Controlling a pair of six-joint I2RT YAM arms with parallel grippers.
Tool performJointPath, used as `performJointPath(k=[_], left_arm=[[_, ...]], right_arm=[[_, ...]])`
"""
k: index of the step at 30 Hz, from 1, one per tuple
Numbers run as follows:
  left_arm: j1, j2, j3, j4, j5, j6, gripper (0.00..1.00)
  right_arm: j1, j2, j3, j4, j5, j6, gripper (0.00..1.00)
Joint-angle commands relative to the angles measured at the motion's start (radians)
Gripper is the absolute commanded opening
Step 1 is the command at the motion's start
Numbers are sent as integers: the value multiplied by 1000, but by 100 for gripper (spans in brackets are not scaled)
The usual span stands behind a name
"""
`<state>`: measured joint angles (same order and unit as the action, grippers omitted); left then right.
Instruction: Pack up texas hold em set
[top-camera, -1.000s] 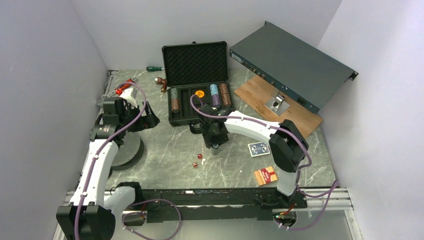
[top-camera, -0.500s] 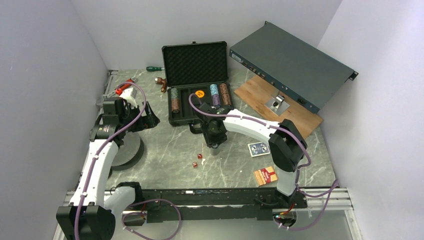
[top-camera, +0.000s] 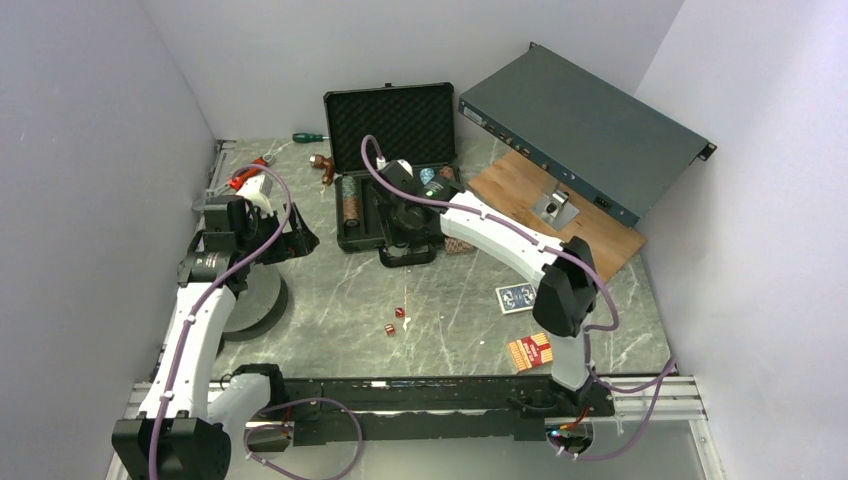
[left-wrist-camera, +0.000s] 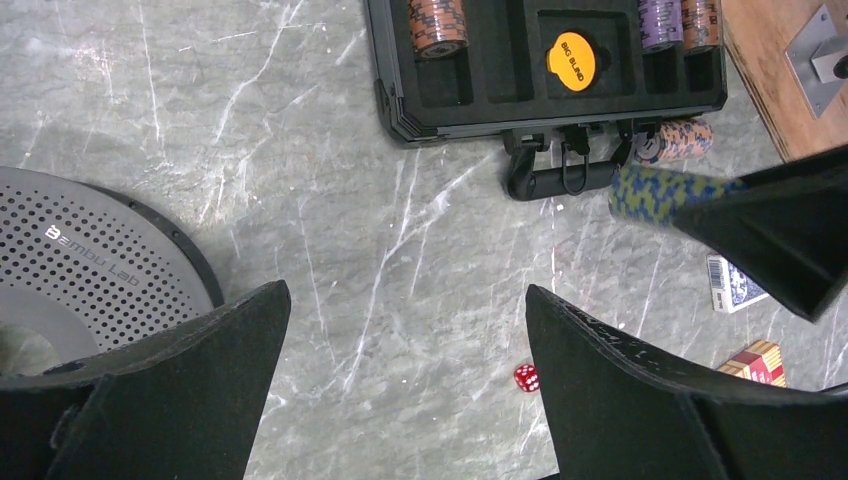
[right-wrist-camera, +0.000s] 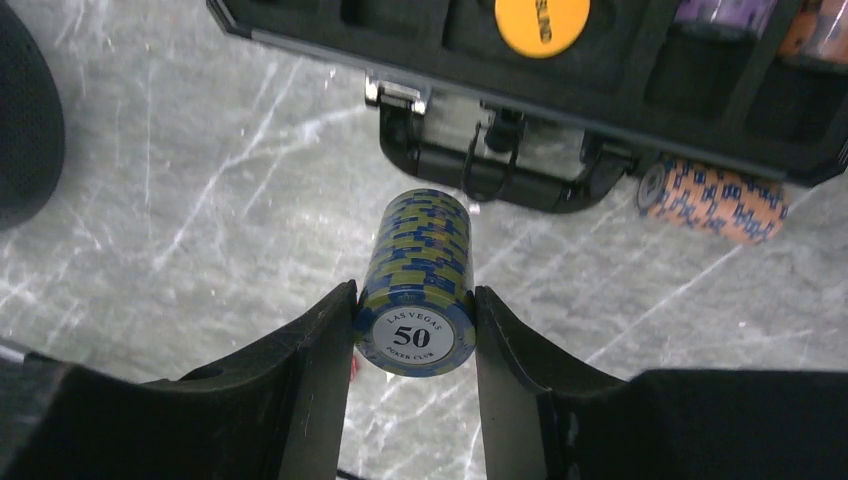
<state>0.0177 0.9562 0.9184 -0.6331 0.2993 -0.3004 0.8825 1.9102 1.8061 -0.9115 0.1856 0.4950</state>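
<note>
The black case (top-camera: 352, 237) lies open at the back centre, with chip stacks and an orange button (left-wrist-camera: 571, 60) in its tray. My right gripper (top-camera: 405, 235) hovers at the case's front edge, above the handle (right-wrist-camera: 490, 180). It is shut on a blue-and-yellow chip stack (right-wrist-camera: 418, 285), which also shows in the left wrist view (left-wrist-camera: 660, 195). An orange-and-blue stack (right-wrist-camera: 712, 200) lies on its side by the handle. Two red dice (top-camera: 398, 312) lie mid-table. A blue deck (top-camera: 517, 297) and a red deck (top-camera: 532, 350) lie right. My left gripper (left-wrist-camera: 403, 295) is open and empty at the left.
A long grey-green rack box (top-camera: 580, 130) leans over a wooden board (top-camera: 520, 190) at the back right. A round perforated disc (top-camera: 255, 295) sits under my left arm. A green screwdriver (top-camera: 308, 137) and a red-handled tool (top-camera: 245, 175) lie at the back left.
My right gripper has moved away from the dice toward the back, up to the case's front edge, with the chip stack in it. The left arm has not moved.
</note>
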Motion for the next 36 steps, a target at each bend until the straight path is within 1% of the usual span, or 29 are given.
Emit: performJointPath(k=[1,8,12,16,18,21,25,28,31,33,34,36], left_arm=[[-4,-23,16,12,18,14,94],[-7,-28,13,12,24,14,94],[-11,-30,13,10,26,14,93],[-12,-28,16,7,25,15,93],[-12,-26,17,5,23,15,93],[-12,-22,20,4,27,16,93],[-12,-18,23,1,29,17,94],[-12,-15,25,-1,28,15,94],[-12,-13,27,-5,23,17,94],[-37,-10,29,-6,23,17,94],[-38,-9,29,-7,24,17,94],[-38,-8,30,-8,26,17,94]], right_arm=[[0,62,115,68,86,-41,0],[-29,154,213,179,86,-70,0],[-38,212,317,192,76,-90,0],[-49,266,384,203,66,-95,0],[-53,277,399,223,65,-97,0],[-61,288,394,297,74,-109,0],[-69,344,407,394,130,-151,0],[-72,421,487,424,168,-188,0],[-75,466,527,469,215,-216,0],[-75,471,504,524,261,-223,0],[-75,471,482,556,296,-219,0],[-75,476,446,608,319,-220,0]])
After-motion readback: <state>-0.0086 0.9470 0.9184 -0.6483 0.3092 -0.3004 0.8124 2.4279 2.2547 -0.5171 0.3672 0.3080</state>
